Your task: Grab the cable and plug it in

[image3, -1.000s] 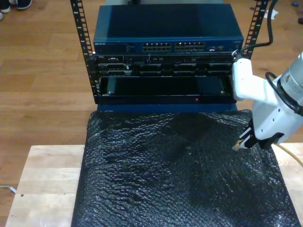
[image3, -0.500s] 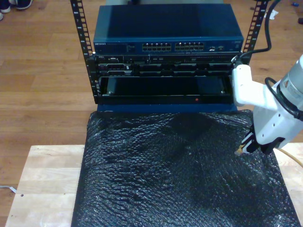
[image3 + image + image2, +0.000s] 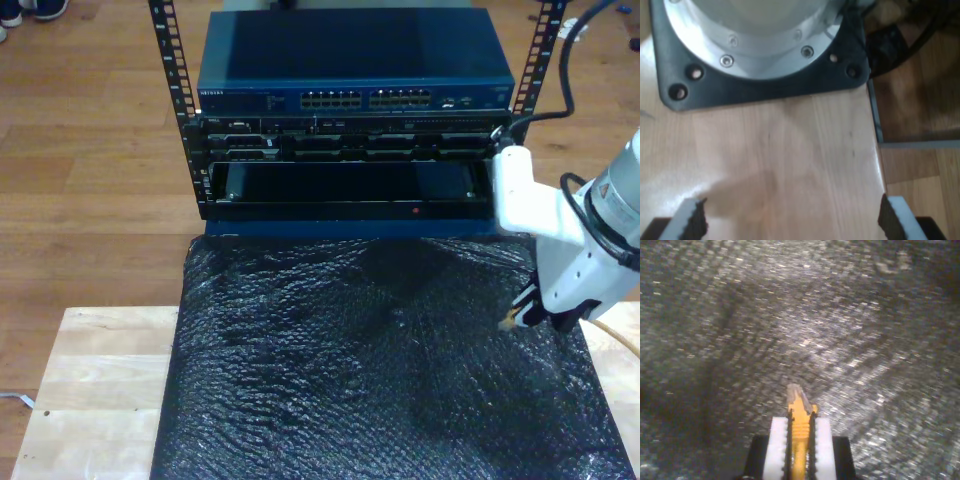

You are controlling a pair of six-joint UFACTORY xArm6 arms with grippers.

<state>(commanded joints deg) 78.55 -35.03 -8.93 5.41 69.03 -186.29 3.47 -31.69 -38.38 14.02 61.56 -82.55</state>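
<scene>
My second gripper [image 3: 800, 424] is shut on the yellow-orange cable [image 3: 800, 440], which runs between its white pads [image 3: 777, 440]. The clear plug [image 3: 794, 392] sticks out past the fingertips, well above the black bubble-wrap mat [image 3: 850, 330]. In the exterior view this gripper [image 3: 518, 318] hangs well above the mat's right edge, with the cable [image 3: 618, 336] trailing off to that view's right. The blue network switch [image 3: 355, 60] with its row of ports [image 3: 366, 99] sits at the back in a rack. My first gripper [image 3: 790, 220] stands open over bare wood, nothing between its fingers [image 3: 689, 220].
The black mat [image 3: 370, 370] covers most of a wooden table [image 3: 90, 380]. Below the switch the rack [image 3: 180, 90] holds more units and an open dark bay [image 3: 345, 183]. An arm's black base plate [image 3: 765, 85] is bolted to the wood near my first gripper.
My second gripper has drifted a little toward the exterior view's right and slightly lower, still holding the cable.
</scene>
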